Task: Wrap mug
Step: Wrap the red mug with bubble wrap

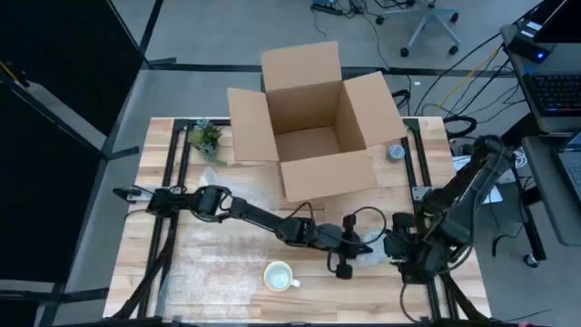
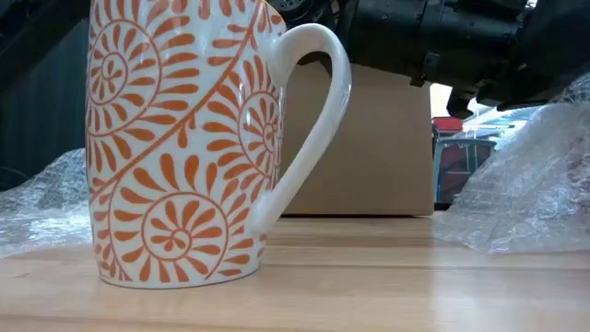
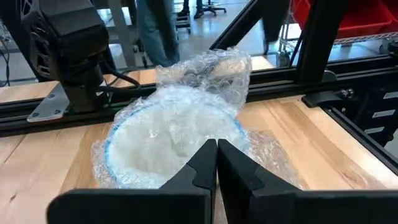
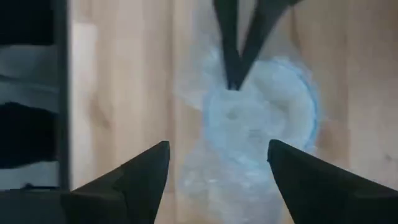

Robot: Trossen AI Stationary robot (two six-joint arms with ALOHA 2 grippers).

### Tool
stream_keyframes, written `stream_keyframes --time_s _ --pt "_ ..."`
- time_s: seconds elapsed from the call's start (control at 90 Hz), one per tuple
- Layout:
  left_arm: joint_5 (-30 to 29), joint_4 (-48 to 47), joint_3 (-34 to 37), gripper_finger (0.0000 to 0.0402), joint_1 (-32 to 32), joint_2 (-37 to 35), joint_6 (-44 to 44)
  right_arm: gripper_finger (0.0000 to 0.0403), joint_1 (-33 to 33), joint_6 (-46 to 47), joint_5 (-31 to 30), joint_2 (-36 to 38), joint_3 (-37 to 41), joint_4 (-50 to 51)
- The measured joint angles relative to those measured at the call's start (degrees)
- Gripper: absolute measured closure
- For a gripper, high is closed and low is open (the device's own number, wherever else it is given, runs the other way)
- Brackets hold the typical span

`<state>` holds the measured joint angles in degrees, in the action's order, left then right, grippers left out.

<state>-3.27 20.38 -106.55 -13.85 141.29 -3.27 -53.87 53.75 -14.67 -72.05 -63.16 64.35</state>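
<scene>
So the mug (image 1: 279, 275), glossy white ceramic with orange swirls, is stood upright on the wooden table (image 1: 209, 263), unwrapped, handle toward the arms. Just past it, the left gripper (image 3: 216, 163) is seen with fingers pressed together, tips at a crinkly clear bubble-wrap bundle (image 3: 180, 124) with a blue-rimmed round shape inside. Over that bundle the right gripper (image 4: 217, 163) is held with fingers spread wide. Behind all that, a plain cardboard box (image 1: 309, 123) is left open.

wooden table (image 1: 200, 263) holds mug (image 1: 280, 275) near, bubble wrap (image 1: 374, 257) right, open cardboard box (image 1: 313, 123) far, plant (image 1: 207, 138) far left.
</scene>
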Motion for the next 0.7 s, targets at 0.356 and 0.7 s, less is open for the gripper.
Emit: stream_keyframes --time_s 0.356,0.7 --pt "0.00 0.07 0.01 0.0402 0.00 0.00 -0.01 0.0145 -2.28 -3.80 -4.99 -11.93 0.18 -0.30" --pt "0.02 -0.32 0.06 0.0402 0.00 0.02 0.05 0.0145 1.60 -14.89 -4.53 -28.91 0.13 -3.30"
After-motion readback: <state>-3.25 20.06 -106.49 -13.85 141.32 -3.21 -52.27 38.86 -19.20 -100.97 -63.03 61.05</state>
